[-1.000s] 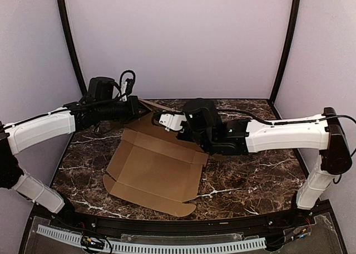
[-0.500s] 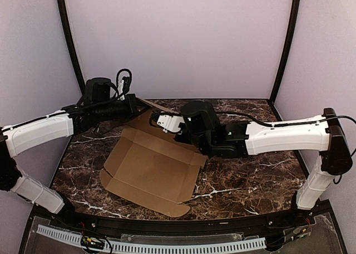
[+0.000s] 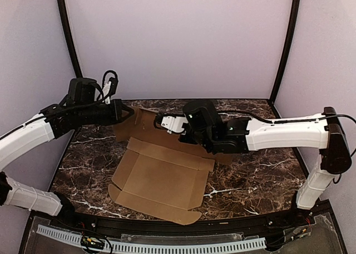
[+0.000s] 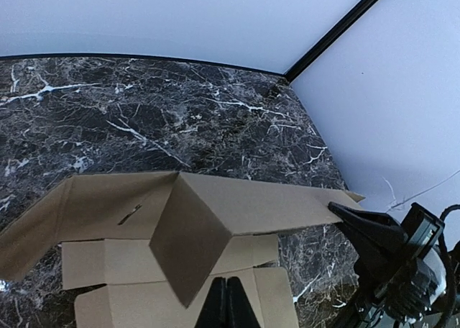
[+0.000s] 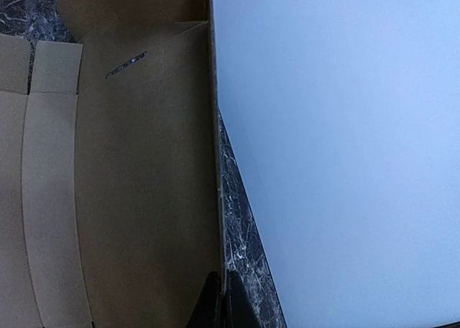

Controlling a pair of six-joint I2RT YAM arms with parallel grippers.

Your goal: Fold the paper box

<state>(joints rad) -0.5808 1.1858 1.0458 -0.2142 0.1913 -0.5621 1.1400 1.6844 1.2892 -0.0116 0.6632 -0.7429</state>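
The right pincer (image 3: 162,122) is clamped tight on the top edge of the raised rear panel (image 4: 266,206) of the paper box (image 3: 161,179), a plain brown die-cut cardboard sheet lying at centre frame on the dark marbled stone bench (image 3: 256,176). The left pincer (image 3: 128,112) has its fingers (image 4: 214,306) pressed together beside the folded end tab (image 4: 190,242); I cannot tell whether card sits between them. Since a second ago the sheet has slid towards lower right and the left arm has drawn back leftward. Both arms reach inward, roughly level, from the frame's sides.
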